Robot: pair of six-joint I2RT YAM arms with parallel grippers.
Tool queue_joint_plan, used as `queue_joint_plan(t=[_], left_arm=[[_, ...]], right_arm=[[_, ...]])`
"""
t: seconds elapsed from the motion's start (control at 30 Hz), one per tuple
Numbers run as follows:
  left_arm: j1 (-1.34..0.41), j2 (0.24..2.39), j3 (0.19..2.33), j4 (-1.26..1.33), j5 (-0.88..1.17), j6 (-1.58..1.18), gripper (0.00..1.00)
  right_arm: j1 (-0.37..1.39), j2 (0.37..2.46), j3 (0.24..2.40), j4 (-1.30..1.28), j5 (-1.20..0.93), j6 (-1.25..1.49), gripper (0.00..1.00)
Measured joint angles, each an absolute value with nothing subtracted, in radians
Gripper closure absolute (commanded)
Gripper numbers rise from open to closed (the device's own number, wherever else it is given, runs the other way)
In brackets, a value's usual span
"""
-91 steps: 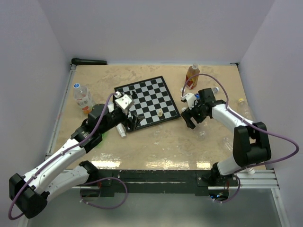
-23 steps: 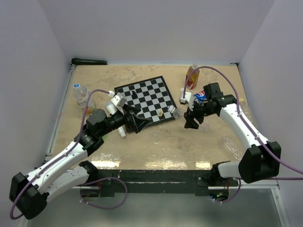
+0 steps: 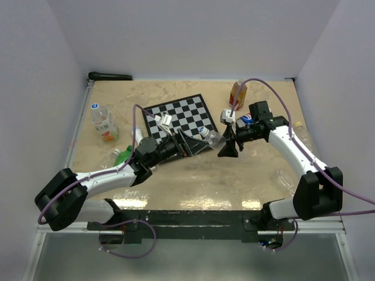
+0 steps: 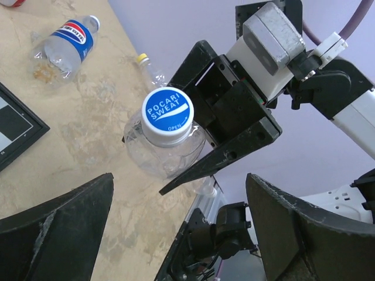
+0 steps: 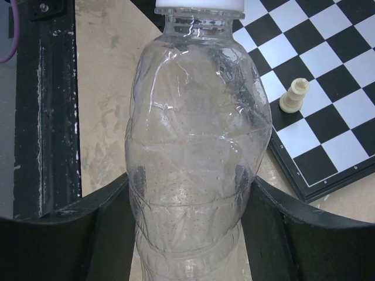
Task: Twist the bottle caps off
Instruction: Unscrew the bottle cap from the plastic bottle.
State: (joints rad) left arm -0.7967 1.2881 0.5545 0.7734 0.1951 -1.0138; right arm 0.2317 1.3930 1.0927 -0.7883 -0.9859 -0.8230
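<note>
A clear, empty plastic bottle [image 5: 196,146] is clamped round its body by my right gripper [image 5: 190,202], which holds it above the table. Its round cap [image 4: 168,114] is blue on top with a white ribbed edge and faces my left wrist camera. In the top view the cap [image 3: 202,130] points left at my left gripper [image 3: 188,144]. My left gripper [image 4: 179,178] stands wide open a short way in front of the cap and touches nothing. The right fingers [image 4: 234,117] show behind the bottle there.
A chessboard [image 3: 179,117] lies under the two grippers, with a cream chess piece [image 5: 295,95] on it. Other bottles lie about: a blue-labelled one [image 4: 64,44], a yellow-capped one [image 4: 143,58], an orange one [image 3: 237,93], a green-labelled one [image 3: 120,155] and one at far left [image 3: 102,120].
My left arm has stretched right across the board towards the bottle. My right gripper has shifted slightly left, turning the bottle's cap towards the left gripper.
</note>
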Motion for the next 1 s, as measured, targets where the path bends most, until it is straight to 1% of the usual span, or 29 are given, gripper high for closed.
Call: queue_joint_plan(t=[0.3, 0.5, 0.77, 1.0], left_arm=[[-0.808, 1.311, 0.524, 0.876, 0.160, -1.055, 0.03], [-0.808, 1.311, 0.523, 0.901, 0.146, -1.055, 0.03], [-0.808, 1.307, 0.523, 0.894, 0.114, -1.032, 0.03], [-0.808, 1.254, 0.515, 0.871, 0.072, -1.028, 0.03]], right_arm=[[0.250, 1.393, 1.069, -0.779, -1.007, -0.826, 0.83], [0.262, 1.393, 1.057, -0.769, -1.013, -0.826, 0.82], [0.274, 1.393, 1.044, -0.760, -1.012, -0.826, 0.82], [0.279, 1.393, 1.040, -0.751, -1.011, -0.826, 0.82]])
